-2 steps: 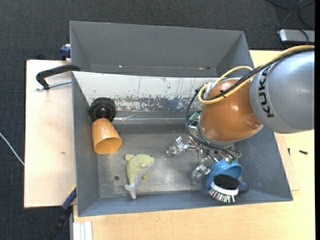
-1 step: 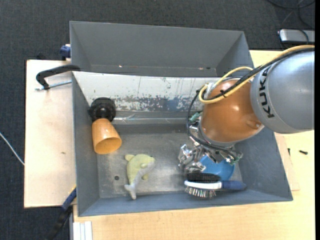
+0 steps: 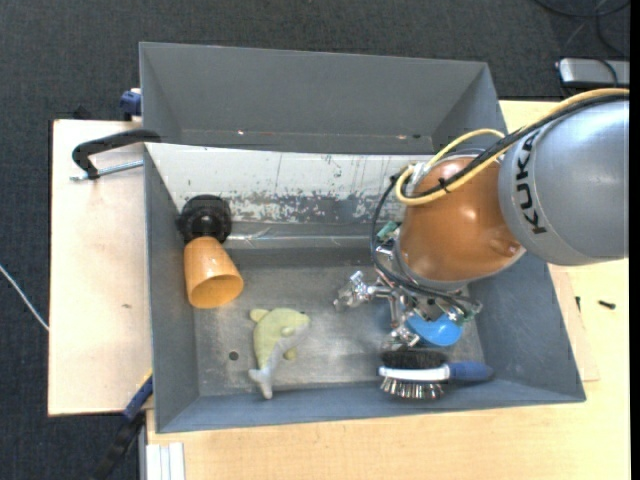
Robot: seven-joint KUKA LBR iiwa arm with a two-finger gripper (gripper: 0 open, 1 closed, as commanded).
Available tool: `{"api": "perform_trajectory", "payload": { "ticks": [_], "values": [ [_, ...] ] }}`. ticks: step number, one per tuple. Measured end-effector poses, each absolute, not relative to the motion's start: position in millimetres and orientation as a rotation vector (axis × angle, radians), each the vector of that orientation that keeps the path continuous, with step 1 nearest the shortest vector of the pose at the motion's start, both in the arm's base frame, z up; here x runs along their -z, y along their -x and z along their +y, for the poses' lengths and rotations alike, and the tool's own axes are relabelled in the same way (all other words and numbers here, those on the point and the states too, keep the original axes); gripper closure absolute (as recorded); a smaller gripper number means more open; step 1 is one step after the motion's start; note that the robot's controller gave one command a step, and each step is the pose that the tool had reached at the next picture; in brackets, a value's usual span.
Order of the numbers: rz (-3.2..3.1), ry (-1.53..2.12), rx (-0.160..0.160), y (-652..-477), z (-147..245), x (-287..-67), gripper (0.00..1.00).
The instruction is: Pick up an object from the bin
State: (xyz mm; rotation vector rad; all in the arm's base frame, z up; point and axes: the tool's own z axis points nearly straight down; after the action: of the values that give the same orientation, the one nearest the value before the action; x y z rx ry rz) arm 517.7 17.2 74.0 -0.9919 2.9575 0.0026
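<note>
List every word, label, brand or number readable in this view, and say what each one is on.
"KUKA": black letters running along the grey arm link.
Nothing else can be read: the orange cup, the pale green dolphin toy and the blue-handled brush show no lettering, and the dark marks on the bin's back wall look like scuffs, not text.

Light even, from above, moderately bright. Pale glare band on bin (image 3: pixel 165 298) back wall; soft highlight on orange wrist cover (image 3: pixel 450 233). Shadows on bin floor short, faint. Surrounding carpet (image 3: pixel 300 8) dark.
</note>
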Motion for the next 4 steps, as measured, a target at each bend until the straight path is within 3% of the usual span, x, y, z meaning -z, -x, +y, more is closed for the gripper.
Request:
{"api": "perform_trajectory", "payload": {
  "ticks": [1,2,3,4],
  "values": [
    [2.803,1.396,0.005,-546.8,-67.5,-72.4,0.00],
    [2.782,1.430,0.006,-542.9,-21.5,-175.3,0.00],
    [2.866,1.255,0.000,-600.8,6.6,-186.2,0.00],
    [2.721,1.579,-0.001,-582.4,-95.3,-118.7,0.00]
  ]
}}
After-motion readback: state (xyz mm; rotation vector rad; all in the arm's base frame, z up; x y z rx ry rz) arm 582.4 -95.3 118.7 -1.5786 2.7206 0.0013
